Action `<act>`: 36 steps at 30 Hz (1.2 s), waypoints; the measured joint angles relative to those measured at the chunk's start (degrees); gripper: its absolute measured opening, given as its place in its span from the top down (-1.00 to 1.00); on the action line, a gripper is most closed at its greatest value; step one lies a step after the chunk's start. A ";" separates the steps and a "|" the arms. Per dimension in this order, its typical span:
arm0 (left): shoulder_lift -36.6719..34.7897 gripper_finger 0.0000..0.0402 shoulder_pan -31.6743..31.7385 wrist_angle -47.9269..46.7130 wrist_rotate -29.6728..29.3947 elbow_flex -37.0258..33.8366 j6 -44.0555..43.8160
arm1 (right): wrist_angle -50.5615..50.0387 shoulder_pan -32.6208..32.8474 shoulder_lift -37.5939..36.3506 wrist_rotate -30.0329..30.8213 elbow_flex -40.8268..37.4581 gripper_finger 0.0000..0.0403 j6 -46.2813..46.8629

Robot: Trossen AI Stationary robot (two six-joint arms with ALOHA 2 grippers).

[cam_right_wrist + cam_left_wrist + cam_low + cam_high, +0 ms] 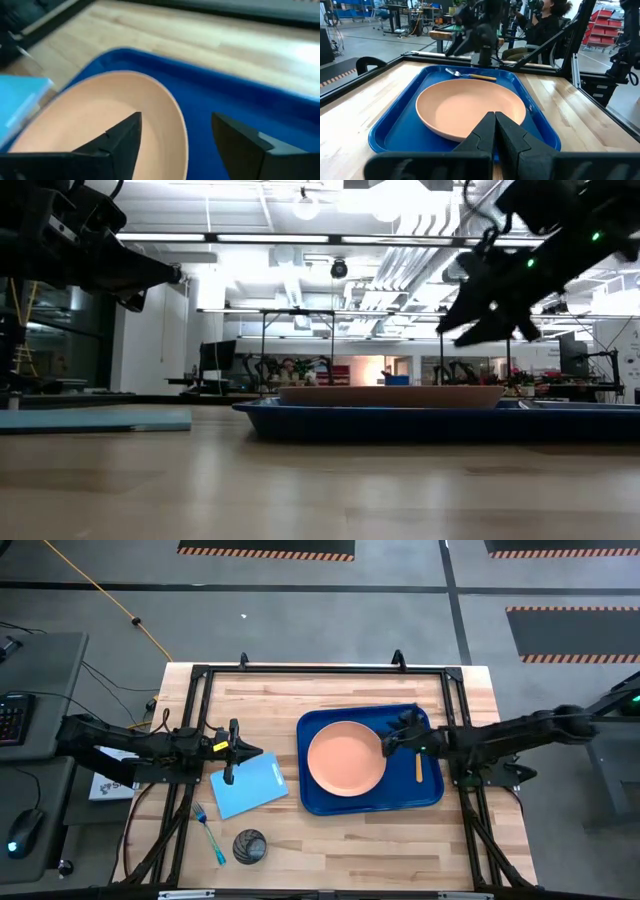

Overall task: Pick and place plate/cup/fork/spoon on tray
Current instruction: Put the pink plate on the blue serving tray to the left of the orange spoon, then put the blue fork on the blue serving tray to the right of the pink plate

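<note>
The peach-orange plate (345, 760) lies in the dark blue tray (420, 795). The spoon (418, 766) lies on the tray floor between the plate and the tray's right lip. It also shows in the left wrist view (470, 76). The blue-teal fork (210, 835) and the dark grey cup (249, 845) rest on the wood near the front left. My right gripper (388, 744) is open and empty, hovering above the plate's right rim (175, 115). The low view (470, 330) shows it well clear of the plate. My left gripper (258, 752) is shut and empty, left of the tray.
A light-blue flat sheet (248, 787) lies on the table just under and in front of my left gripper. A black frame (320, 668) runs round the table's edges. Bare wood lies in front of the tray and along the far side.
</note>
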 joint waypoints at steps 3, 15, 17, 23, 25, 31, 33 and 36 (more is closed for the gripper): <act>0.00 1.00 0.00 0.01 0.00 0.00 0.00 | -2.70 1.76 -5.32 3.53 0.00 -0.21 -1.66; 0.00 1.00 0.01 -0.01 0.00 0.00 0.00 | -1.22 4.16 -8.72 18.60 0.00 -0.22 -4.05; 0.00 1.00 0.00 0.01 0.00 -0.01 0.00 | -1.13 4.11 -8.72 19.26 0.00 -0.22 -4.07; 0.00 1.00 -0.01 0.01 0.00 0.00 0.00 | 1.37 4.11 -8.72 19.48 0.00 -0.22 -7.21; 0.00 1.00 0.01 0.01 0.00 0.00 0.00 | 2.80 4.11 -8.72 19.09 0.00 -0.22 -8.45; 0.00 1.00 0.01 0.00 0.00 0.00 0.00 | 3.87 4.11 -8.70 17.06 0.00 -0.22 -9.64; 0.00 1.00 -0.01 0.01 0.00 -0.02 0.00 | 3.88 4.11 -8.70 16.85 0.00 -0.22 -10.32; 0.00 1.00 0.00 0.01 0.00 0.00 0.00 | 3.90 4.11 -8.70 16.88 0.00 -0.22 -10.59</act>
